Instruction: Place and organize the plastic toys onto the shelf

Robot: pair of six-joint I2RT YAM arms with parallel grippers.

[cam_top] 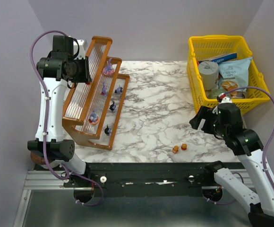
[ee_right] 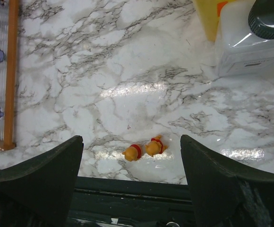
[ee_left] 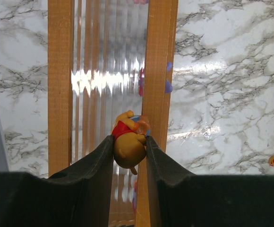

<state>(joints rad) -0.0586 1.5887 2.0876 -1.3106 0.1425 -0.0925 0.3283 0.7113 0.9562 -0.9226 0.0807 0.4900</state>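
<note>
Left jaws grasp an orange toy [ee_left: 129,146] over the shelf [cam_top: 87,137] at upper left; right jaws hang released above two orange toys [ee_right: 154,146], lower centre

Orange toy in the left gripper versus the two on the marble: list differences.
1. The held toy hangs over the shelf; the loose toys lie on the marble table.
2. The held toy is clamped by the left gripper; the loose toys lie untouched, clear of the open right gripper.
All are orange with red.

Three orange toys [ee_right: 132,152], six purple or navy toys [cam_top: 94,117], one shelf [cam_top: 90,138]
</note>
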